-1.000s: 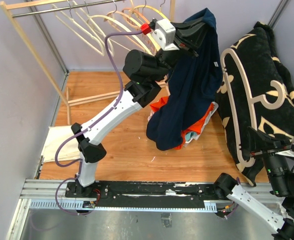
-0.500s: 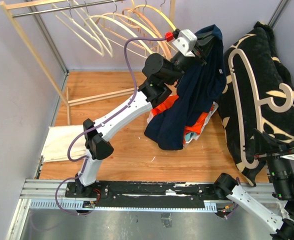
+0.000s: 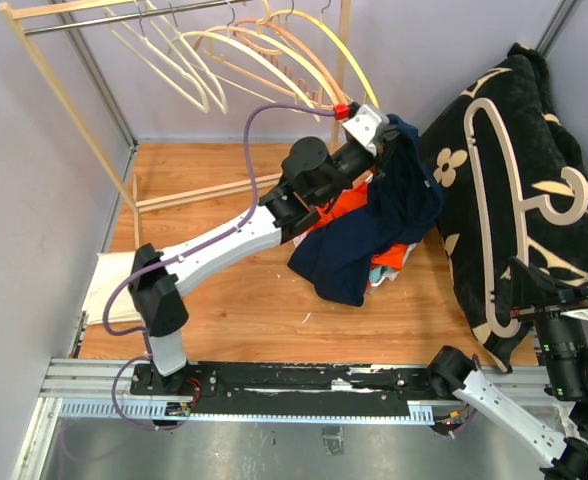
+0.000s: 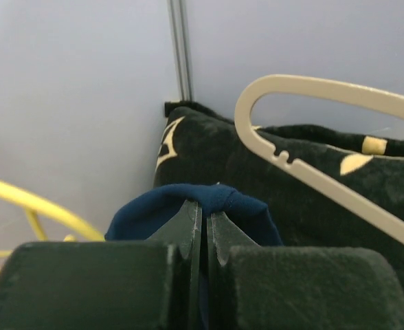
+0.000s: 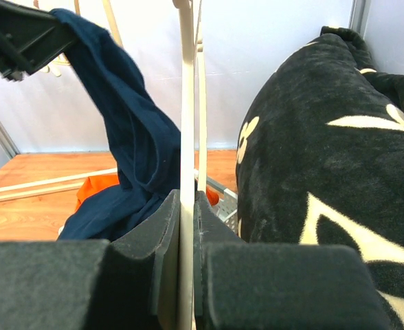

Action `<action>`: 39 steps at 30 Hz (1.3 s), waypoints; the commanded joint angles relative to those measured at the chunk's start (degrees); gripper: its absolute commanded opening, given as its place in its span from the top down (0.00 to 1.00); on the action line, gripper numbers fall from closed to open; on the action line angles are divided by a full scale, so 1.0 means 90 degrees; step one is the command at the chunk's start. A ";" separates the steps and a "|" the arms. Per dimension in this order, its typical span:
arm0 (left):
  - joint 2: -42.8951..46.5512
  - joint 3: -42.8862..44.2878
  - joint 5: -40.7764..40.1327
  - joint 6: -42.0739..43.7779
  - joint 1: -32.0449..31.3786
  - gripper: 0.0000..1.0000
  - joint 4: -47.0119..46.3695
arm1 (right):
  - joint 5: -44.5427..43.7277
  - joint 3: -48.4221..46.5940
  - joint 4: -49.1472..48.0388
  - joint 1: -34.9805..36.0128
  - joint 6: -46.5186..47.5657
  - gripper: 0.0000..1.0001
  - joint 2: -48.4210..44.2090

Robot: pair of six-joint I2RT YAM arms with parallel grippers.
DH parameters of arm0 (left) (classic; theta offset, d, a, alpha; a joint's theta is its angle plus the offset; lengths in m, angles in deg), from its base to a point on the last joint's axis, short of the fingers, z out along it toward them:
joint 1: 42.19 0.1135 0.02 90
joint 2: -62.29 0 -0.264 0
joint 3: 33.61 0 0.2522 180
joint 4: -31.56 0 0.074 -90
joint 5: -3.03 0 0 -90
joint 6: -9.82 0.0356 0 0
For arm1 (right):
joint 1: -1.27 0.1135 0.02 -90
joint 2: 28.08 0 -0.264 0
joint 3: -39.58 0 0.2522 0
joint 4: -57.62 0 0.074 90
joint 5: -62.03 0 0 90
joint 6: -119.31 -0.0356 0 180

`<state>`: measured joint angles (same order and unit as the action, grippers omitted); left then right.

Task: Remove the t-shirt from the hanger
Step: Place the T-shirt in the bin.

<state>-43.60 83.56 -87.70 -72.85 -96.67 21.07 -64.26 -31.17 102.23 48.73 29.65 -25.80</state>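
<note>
The navy t-shirt [image 3: 379, 225] hangs from my left gripper [image 3: 386, 135], which is shut on a fold of it [image 4: 219, 198]. Its lower part sags onto the clothes pile on the floor. In the left wrist view the jaws [image 4: 203, 210] pinch the blue cloth at their tips. The cream hanger [image 3: 479, 102] stands in front of the black blanket, to the right of the shirt, with no cloth on the parts I see. My right gripper [image 3: 522, 298] is shut on the hanger's bar [image 5: 187, 124], which runs upright between the pads [image 5: 166, 227]. The t-shirt [image 5: 130, 137] hangs left of that bar.
A wooden rack with several empty hangers [image 3: 224, 50] fills the back left. A black patterned blanket [image 3: 564, 130] is heaped at the right. An orange garment [image 3: 346, 207] lies under the shirt beside a grey mesh basket [image 5: 226, 210]. A white cloth [image 3: 109, 285] lies at the left wall.
My left gripper has come down and forward with the t-shirt, which now sags lower onto the pile. The right gripper and hanger have barely moved.
</note>
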 commanded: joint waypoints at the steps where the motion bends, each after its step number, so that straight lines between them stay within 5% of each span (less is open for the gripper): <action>1: 0.1018 -0.0926 -0.0488 -0.0044 -0.0121 1.00 -0.0337 | -0.0130 -0.0062 -0.0268 0.0128 0.0204 0.99 0.0023; 17: 0.2078 -0.3978 -0.1066 -0.1251 -0.0134 1.00 0.0009 | 0.0228 -0.0048 -0.0496 0.0130 0.0236 0.99 0.0600; 24: 0.1557 -0.4060 -0.0739 -0.1578 -0.0137 0.99 0.0092 | 0.0270 0.0141 -0.0750 0.0127 0.0264 0.99 0.0712; 33: 0.0086 -0.3041 0.0352 -0.2098 -0.0130 1.00 0.0404 | 0.0355 0.0113 -0.0796 0.0132 0.0227 0.99 0.0823; 39: -0.0118 -0.2877 0.0235 -0.2153 -0.0137 0.99 0.0918 | 0.0415 0.0080 -0.0799 0.0127 0.0188 0.99 0.0837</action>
<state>-44.88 56.35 -86.58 -91.06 -97.57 26.25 -61.37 -30.01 98.08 48.73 31.14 -18.35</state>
